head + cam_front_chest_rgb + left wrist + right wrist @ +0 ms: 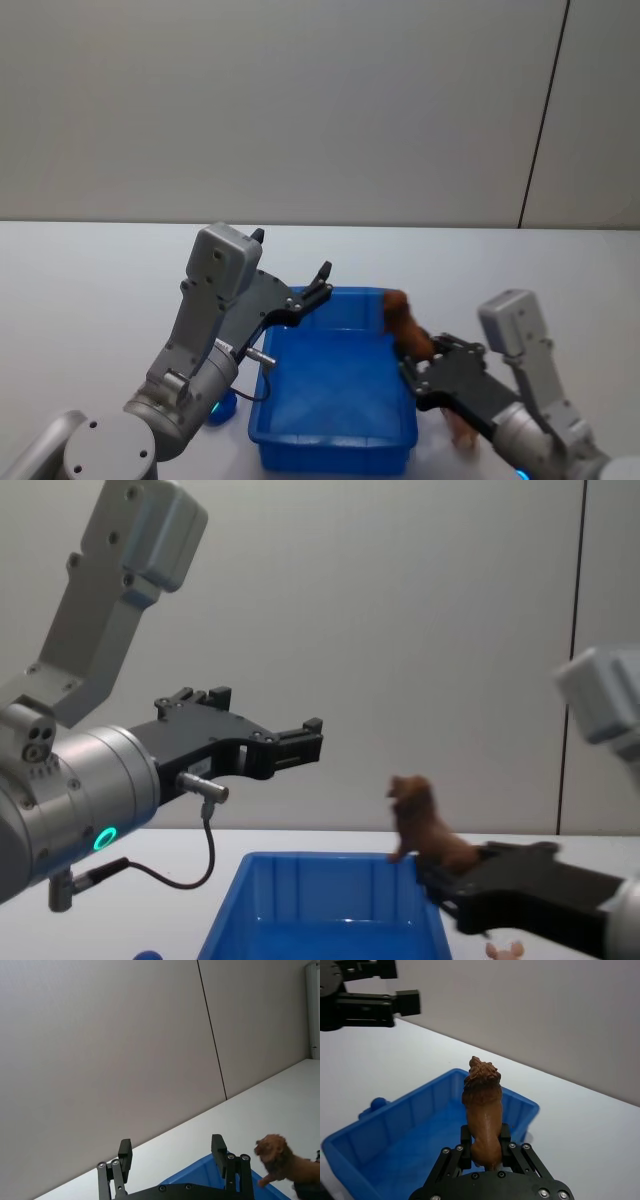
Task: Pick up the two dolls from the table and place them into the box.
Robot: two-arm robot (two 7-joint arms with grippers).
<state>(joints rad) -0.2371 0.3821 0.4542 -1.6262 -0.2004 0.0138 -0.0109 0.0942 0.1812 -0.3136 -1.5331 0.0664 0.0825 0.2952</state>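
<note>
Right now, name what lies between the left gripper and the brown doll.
In the head view, the far end of the blue box: the left gripper hangs above its left side, the brown doll in the right gripper over its right rim.

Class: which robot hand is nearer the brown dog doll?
Right. The right hand grips the brown dog doll above the box's right rim; the open left hand hangs above the box's left side, apart from it.
</note>
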